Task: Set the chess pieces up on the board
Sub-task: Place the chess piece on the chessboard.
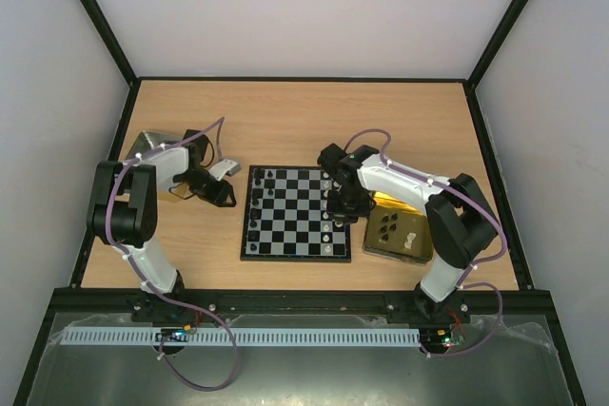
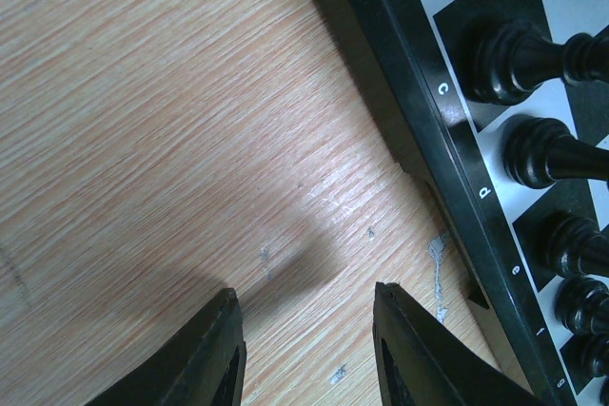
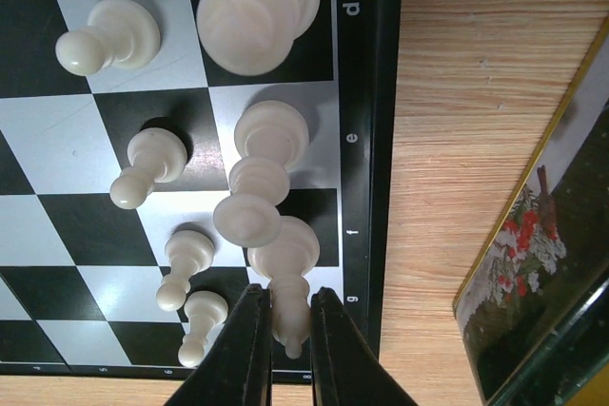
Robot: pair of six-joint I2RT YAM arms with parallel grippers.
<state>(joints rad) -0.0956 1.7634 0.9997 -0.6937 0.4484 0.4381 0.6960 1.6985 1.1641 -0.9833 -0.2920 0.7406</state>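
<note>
A light wooden table fills the middle of the frame. On it lie a chessboard at centre, a gold tin just to its right, and a shiny tin at far left

Bright, even light; soft shadows

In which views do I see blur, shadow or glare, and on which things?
Left wrist view: a soft shadow lies on the table just beyond the left gripper; the black pieces look slightly soft. Right wrist view: the tall white piece nearest the lens is blurred. Top view: even light; the gold tin shines brightly.
</note>
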